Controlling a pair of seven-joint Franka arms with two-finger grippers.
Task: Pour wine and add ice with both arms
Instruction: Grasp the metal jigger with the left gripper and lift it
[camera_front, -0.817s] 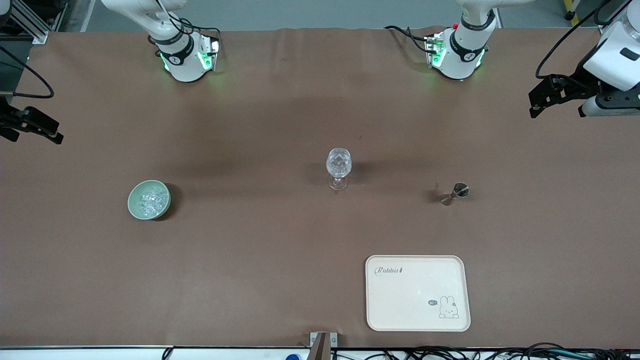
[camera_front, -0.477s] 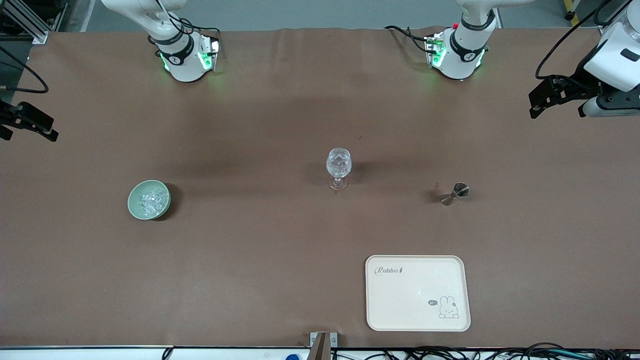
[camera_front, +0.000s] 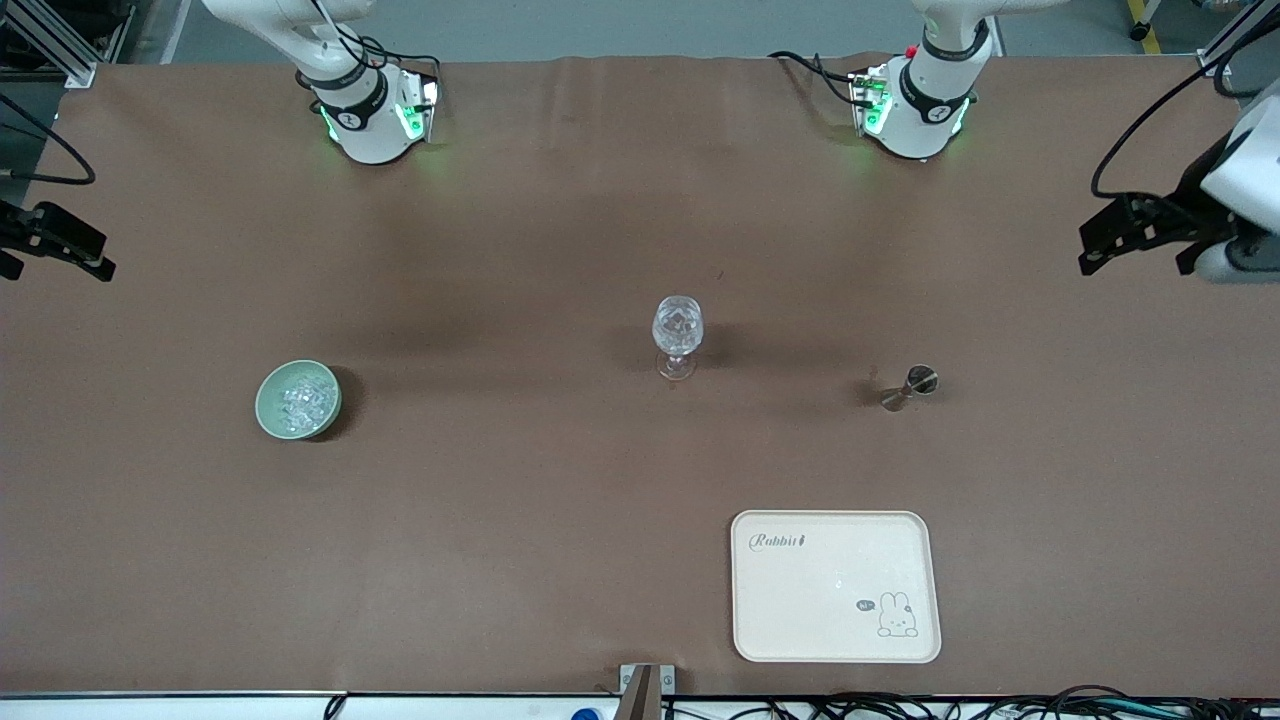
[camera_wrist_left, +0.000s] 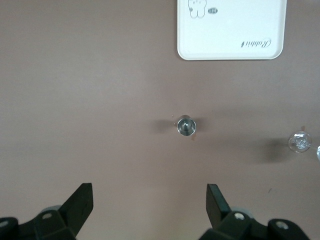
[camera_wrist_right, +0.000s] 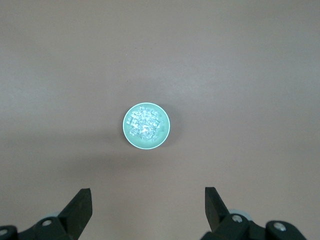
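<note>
The brown table (camera_front: 520, 520) is carrying a green bowl (camera_front: 298, 399) of ice (camera_front: 305, 400), a stemmed glass (camera_front: 677, 335) at mid-table, a metal jigger (camera_front: 908, 386) and a cream tray (camera_front: 835, 586) nearest the camera.

Robotics lab / test cell, not home or bar. Evidence: two white arm bases (camera_front: 365, 120) (camera_front: 915, 115) bolted at table (camera_front: 500, 550) edge, green status LEDs lit, black cabling w/ connectors. Table covered in plain brown sheet, wide work surface. Aluminium extrusion frame (camera_front: 45, 40) at corner toward right arm's end. Cable bundle (camera_front: 1000, 708) along table edge nearest front cam. Grey floor past table. Small bracket (camera_front: 646, 685) clamped at that edge.
</note>
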